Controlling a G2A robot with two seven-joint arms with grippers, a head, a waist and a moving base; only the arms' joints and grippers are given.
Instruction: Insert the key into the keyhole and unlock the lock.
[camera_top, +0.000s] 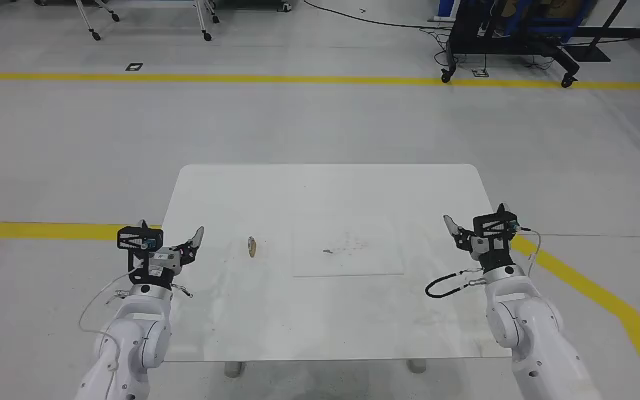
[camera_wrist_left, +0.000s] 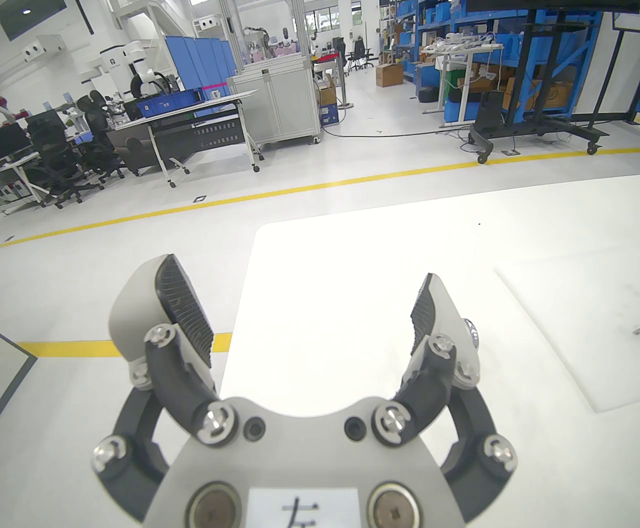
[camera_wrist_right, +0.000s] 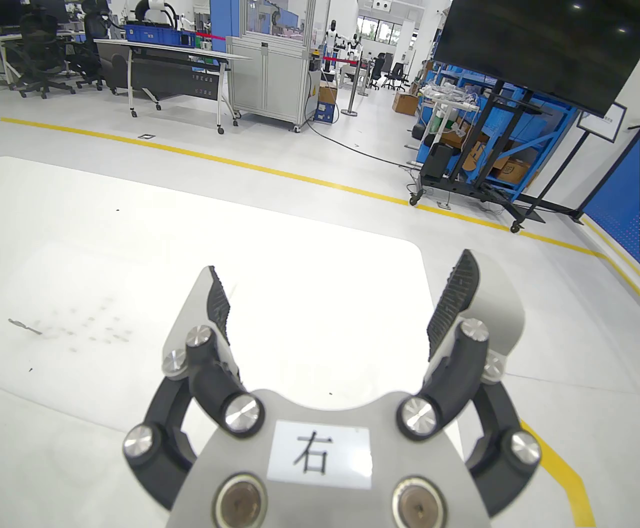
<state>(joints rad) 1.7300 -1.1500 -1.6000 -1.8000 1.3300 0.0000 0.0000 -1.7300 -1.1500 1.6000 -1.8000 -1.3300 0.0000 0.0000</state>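
Both wide open and empty — we see the left gripper (camera_top: 172, 233) at the table's (camera_top: 330, 190) nine-o'clock edge, the right gripper (camera_top: 476, 218) at three; lock (camera_top: 253, 246) and key (camera_top: 327, 251) lie between, apart.

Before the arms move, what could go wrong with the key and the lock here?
1. The key is thin and lies flat on the white mat; the open right gripper may push it along with its fingers instead of lifting it.
2. The lock lies loose on the table, so it may slide or turn under the key unless the open left gripper holds it.
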